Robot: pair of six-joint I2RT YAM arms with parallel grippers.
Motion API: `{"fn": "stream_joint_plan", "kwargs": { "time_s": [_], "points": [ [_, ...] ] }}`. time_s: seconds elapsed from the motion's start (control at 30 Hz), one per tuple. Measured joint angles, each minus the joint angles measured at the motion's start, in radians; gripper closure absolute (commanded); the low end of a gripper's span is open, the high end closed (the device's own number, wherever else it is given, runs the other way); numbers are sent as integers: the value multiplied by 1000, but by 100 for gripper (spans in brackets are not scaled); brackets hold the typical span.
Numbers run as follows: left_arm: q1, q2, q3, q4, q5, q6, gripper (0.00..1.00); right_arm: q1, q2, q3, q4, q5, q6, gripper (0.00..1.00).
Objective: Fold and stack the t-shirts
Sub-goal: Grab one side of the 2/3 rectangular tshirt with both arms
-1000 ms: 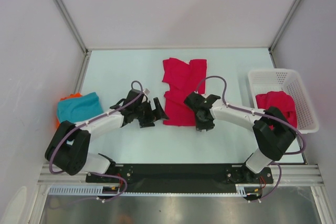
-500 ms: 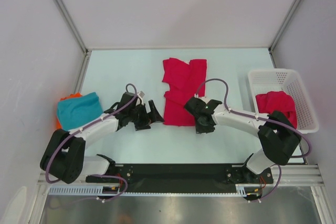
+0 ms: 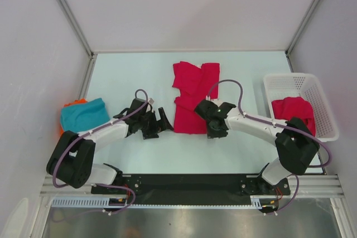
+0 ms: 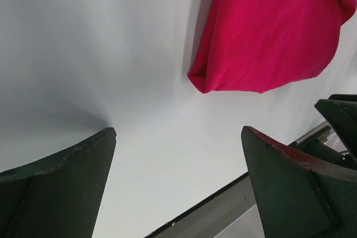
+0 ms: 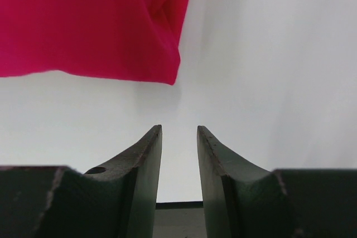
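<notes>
Low over the counter (image 3: 128, 76), the left end effector (image 3: 162, 123) gapes wide and empty, the right end effector (image 3: 215, 131) narrow and empty, each just beside a near corner of the crimson shirt (image 3: 192, 96): soft, creased cloth, part folded, its long axis running straight away from both, neither nearer.

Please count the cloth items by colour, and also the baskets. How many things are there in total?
Crimson t-shirts: 2
Teal t-shirt: 1
Orange cloth, only its edge showing under the teal one: 1
White basket: 1
Total: 5
</notes>
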Motion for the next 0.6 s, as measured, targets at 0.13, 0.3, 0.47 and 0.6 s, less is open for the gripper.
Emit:
{"fn": "stream_joint_plan", "kwargs": {
  "time_s": [0.13, 0.3, 0.47, 0.6],
  "points": [
    [0, 27, 17, 13, 9, 0, 1, 0, 0, 75, -18, 19, -8, 61],
    [-14, 95, 62, 51, 27, -2, 2, -8, 40, 124, -17, 36, -31, 61],
    [-35, 150, 90, 82, 45, -4, 2, -42, 121, 124, 4, 31, -60, 61],
    [-52, 185, 113, 110, 54, -11, 3, -75, 156, 124, 21, 28, -83, 61]
  ]
}}
